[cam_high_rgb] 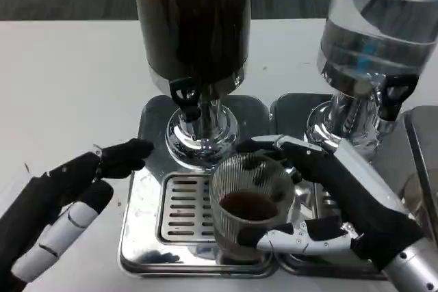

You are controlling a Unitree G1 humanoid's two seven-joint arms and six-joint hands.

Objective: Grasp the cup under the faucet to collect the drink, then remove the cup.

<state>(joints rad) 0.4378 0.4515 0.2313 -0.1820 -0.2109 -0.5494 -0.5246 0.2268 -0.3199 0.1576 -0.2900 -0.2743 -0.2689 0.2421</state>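
Cup [250,206] sits over the right part of the slotted grate [179,208] on the left drip tray [137,223], in front of and slightly right of the dark dispenser [191,18]. Ribbed, see-through, dark drink in its lower part. It is not directly below the black faucet [183,94]; the faucet is behind it and to the left.

Right hand [342,203] holds the cup: upper fingers [274,146] curve around the far rim side, one white and black finger [294,241] wraps the near lower side. Palm is right of the cup, over the right tray. Whether the cup rests on the grate or is lifted, cannot tell.

Left hand [61,196] is at the left edge of the drip tray, holding nothing. Fingers apart and loosely extended, dark fingertip [133,150] pointing toward the chrome base [198,131] of the dark dispenser, near it but not touching. Lower white fingers lie over the white table [68,80].

Clear dispenser [376,25] stands at right rear with clear liquid, its own black tap [393,94] above the right tray [291,107]. Both dispensers stand on shiny chrome pedestals. A metal edge [424,148] shows at far right, what it is, cannot tell.
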